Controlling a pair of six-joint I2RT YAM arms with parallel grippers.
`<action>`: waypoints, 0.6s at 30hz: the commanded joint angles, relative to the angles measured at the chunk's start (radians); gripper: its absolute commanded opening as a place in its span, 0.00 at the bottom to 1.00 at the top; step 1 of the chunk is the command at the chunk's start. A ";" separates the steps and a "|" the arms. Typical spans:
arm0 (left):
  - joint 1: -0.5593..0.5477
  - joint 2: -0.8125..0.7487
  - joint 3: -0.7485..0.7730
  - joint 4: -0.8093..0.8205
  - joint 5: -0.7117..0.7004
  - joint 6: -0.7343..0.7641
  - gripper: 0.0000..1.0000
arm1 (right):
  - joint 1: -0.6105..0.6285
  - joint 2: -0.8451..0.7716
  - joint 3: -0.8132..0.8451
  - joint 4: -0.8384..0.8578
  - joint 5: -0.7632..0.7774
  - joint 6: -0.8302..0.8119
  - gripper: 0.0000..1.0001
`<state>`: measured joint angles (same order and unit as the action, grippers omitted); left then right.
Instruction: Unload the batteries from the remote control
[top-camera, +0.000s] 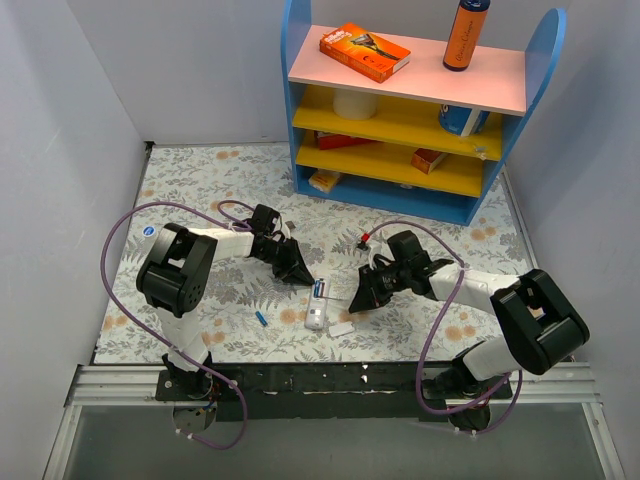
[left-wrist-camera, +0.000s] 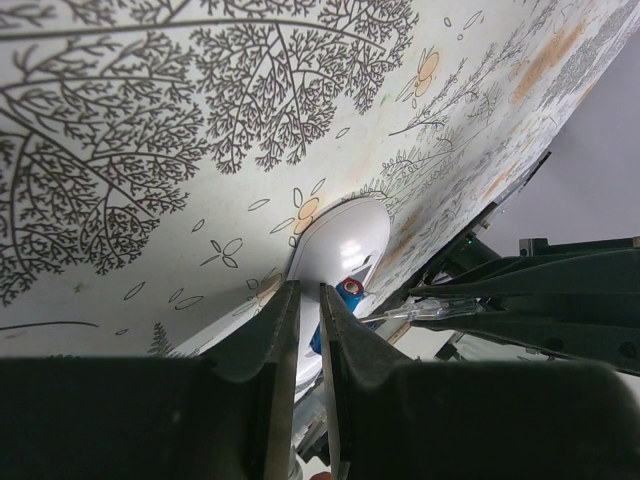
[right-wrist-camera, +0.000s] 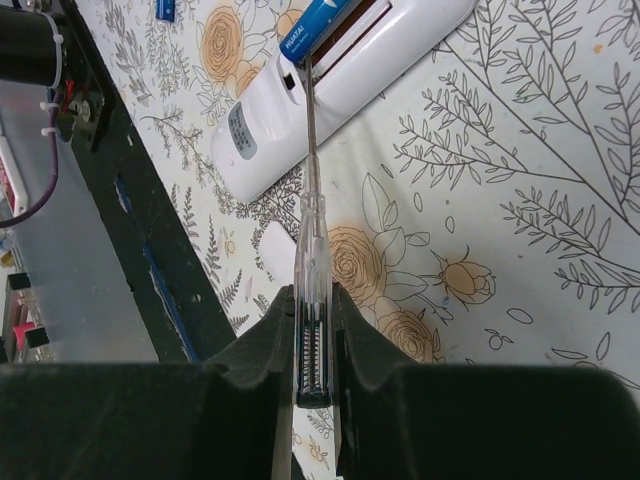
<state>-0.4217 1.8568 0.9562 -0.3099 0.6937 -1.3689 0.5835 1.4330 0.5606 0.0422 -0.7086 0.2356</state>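
Note:
The white remote control (top-camera: 316, 308) lies face down mid-table with its slot open. One blue battery (right-wrist-camera: 318, 25) sits tilted in the slot; it also shows in the left wrist view (left-wrist-camera: 346, 293). A second blue battery (top-camera: 261, 319) lies loose on the mat to the remote's left. The white cover (top-camera: 342, 328) lies to its right. My right gripper (right-wrist-camera: 309, 292) is shut on a clear-handled screwdriver (right-wrist-camera: 309, 235) whose metal tip touches the slot's end. My left gripper (left-wrist-camera: 308, 290) is slightly open and empty, tips just above the remote's (left-wrist-camera: 342, 235) far end.
A blue shelf unit (top-camera: 300, 120) with boxes and a bottle stands at the back. Grey walls close in on the left and right. A black rail (top-camera: 330, 378) runs along the near table edge. The red-tipped end of the right arm's purple cable shows behind the right gripper (top-camera: 356, 302).

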 joint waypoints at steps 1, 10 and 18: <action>-0.023 0.004 -0.024 -0.035 -0.117 0.022 0.13 | 0.004 -0.003 0.064 -0.073 0.052 -0.016 0.01; -0.025 -0.034 -0.004 -0.083 -0.149 0.016 0.18 | 0.004 0.021 0.139 -0.154 0.103 -0.042 0.01; -0.023 -0.047 0.012 -0.129 -0.200 0.025 0.20 | 0.007 0.012 0.163 -0.171 0.087 -0.036 0.01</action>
<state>-0.4419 1.8320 0.9661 -0.3748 0.5972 -1.3724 0.5850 1.4494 0.6773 -0.1120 -0.6090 0.2089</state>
